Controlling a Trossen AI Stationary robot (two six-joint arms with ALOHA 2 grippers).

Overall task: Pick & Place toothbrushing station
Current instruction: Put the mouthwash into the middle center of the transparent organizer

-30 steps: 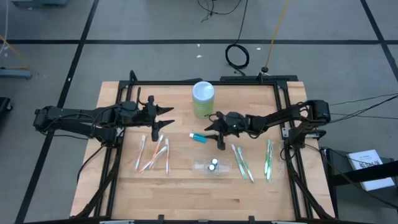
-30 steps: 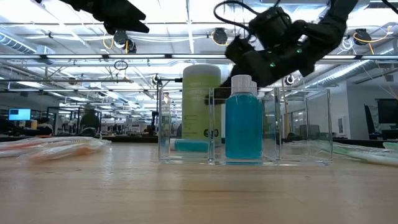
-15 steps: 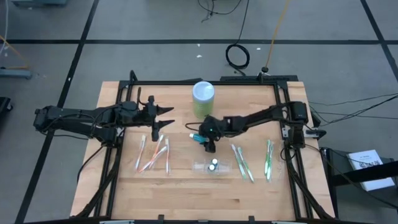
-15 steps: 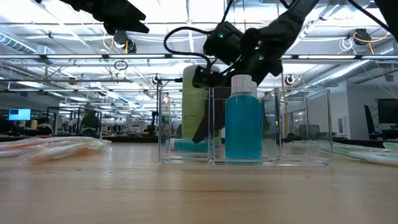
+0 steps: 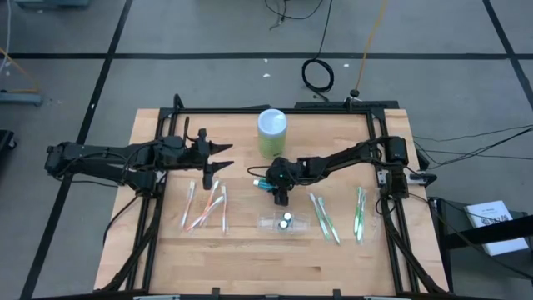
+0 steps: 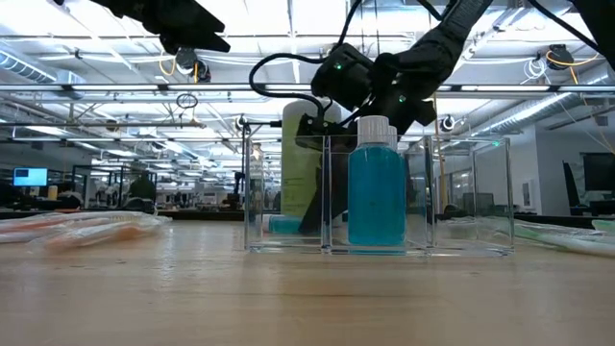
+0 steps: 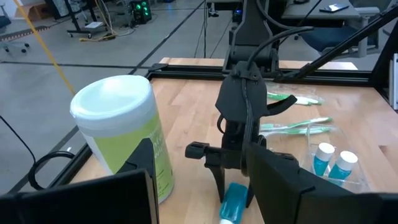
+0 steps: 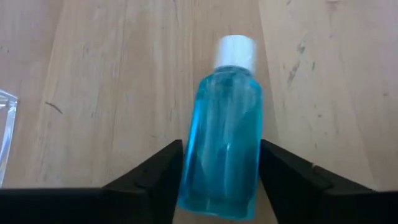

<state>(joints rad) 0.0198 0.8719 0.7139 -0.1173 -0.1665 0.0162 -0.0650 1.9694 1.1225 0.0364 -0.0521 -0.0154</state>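
Observation:
A small blue bottle with a white cap (image 5: 264, 182) lies on its side on the table, in front of the green wipes canister (image 5: 271, 132). My right gripper (image 5: 278, 185) is down over it, pointing down, one finger on each side of the bottle's body (image 8: 224, 149), open about as wide as the bottle. The bottle and the gripper also show in the left wrist view (image 7: 233, 205). My left gripper (image 5: 223, 158) is open and empty above the table's left part. A clear organizer (image 5: 285, 222) holds two more blue bottles. My right gripper's fingers (image 8: 158, 180) stand close against the two long sides of the lying bottle's body (image 8: 194, 155), coming from above and lying along it, cap end away from the wrist. I cannot tell whether they touch it. The bottle lies flat on the table.
Several toothbrushes lie at the left (image 5: 204, 206) and at the right (image 5: 325, 218), with two more farther right (image 5: 360, 212). The organizer stands near the table's front, close to the right gripper. A black frame (image 5: 275, 109) runs around the table's back and sides.
My right gripper has gone toward the table's left edge and down, from beside the canister to over the lying blue bottle, and now stands astride it. The bottle has stayed where it was.

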